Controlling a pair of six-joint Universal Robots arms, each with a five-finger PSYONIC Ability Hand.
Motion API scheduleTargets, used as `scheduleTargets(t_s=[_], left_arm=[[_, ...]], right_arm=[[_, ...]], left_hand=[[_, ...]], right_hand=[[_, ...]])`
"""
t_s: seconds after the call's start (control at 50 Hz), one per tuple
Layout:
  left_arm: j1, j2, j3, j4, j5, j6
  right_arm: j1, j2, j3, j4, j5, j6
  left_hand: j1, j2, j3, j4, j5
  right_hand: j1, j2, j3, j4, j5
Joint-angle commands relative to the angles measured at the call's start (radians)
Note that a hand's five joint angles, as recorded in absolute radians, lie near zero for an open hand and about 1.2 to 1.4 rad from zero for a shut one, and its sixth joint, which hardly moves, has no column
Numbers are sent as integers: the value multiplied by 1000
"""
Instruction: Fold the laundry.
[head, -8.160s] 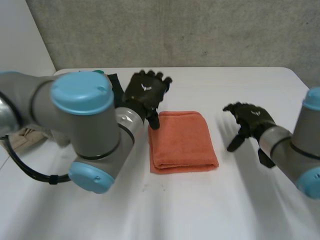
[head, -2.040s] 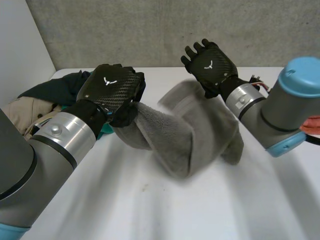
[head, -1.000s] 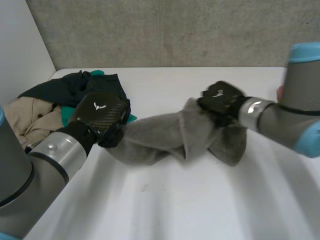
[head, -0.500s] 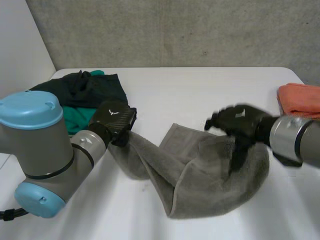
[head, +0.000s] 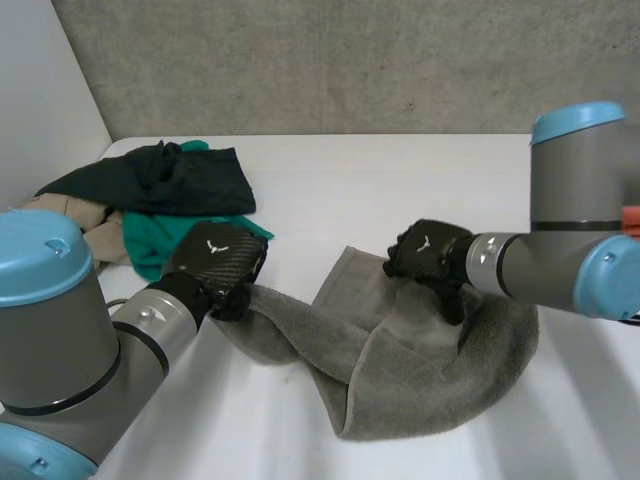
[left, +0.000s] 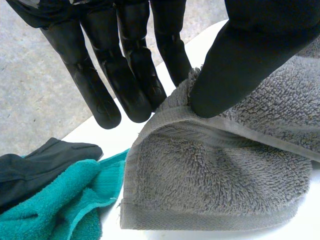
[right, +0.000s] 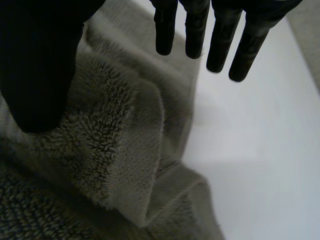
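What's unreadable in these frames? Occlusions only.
Head view: orange item, mostly behind the right arm, cut off by the edge.
Head view: beige garment, partly under the dark garment and behind the left arm.
Head view: grey towel edge beneath the right hand, covered by that hand.

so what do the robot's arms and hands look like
The left arm and right arm are thick grey tubes with light-blue caps and silver wrist cuffs. The left hand and right hand are black, each with a small white emblem on its back.
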Motion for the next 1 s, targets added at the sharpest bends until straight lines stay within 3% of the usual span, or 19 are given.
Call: scheduleTargets(t_s=[0.02, 0.08, 0.2, 0.28, 0.34, 0.36, 0.46, 0.54, 0.7, 0.8, 1.0], left_arm=[[10, -20, 26, 6, 1, 2], [10, -48, 46, 9, 1, 9], [11, -149, 173, 15, 1, 97], [33, -232, 338, 29, -5, 163], [51, -316, 521, 68, -39, 215], [56, -338, 573, 81, -52, 224], [76, -448, 939, 222, -127, 268], [87, -454, 1049, 375, -157, 265], [85, -434, 922, 439, -157, 262], [88, -405, 742, 451, -137, 259], [74, -434, 430, 422, -126, 250]], right_arm=[[5, 67, -8, 3, 83, -21], [5, 70, -23, -2, 100, -20], [5, 61, -102, -36, 130, 8], [-15, 50, -197, -155, 184, 54], [-55, 26, -257, -344, 258, 109], [-70, -3, -266, -488, 281, 142], [-97, -111, -226, -899, 275, 265], [-159, -189, -175, -1164, 281, 374], [-219, -228, -88, -1231, 255, 532], [-224, -231, 58, -1234, 167, 549], [-290, -153, 368, -1084, 91, 540]], left_hand=[[266, 200, 204, 194, 239], [266, 200, 204, 194, 239], [266, 200, 204, 194, 239], [266, 200, 204, 194, 239], [266, 200, 204, 194, 239], [266, 200, 204, 194, 239], [266, 200, 204, 194, 239], [266, 200, 204, 194, 239], [266, 200, 204, 194, 239], [266, 200, 204, 194, 239], [266, 200, 204, 194, 239]], right_hand=[[681, 623, 661, 649, 648], [1146, 1088, 1126, 1114, 1113], [1148, 1090, 1128, 1116, 1115], [1148, 1090, 1128, 1116, 1115], [1148, 1090, 1128, 1116, 1115], [1148, 1090, 1128, 1116, 1115], [1148, 1090, 1128, 1116, 1115], [1148, 1090, 1128, 1116, 1115], [1148, 1090, 1128, 1116, 1115], [1148, 1090, 1128, 1116, 1115], [1148, 1090, 1128, 1116, 1115]])
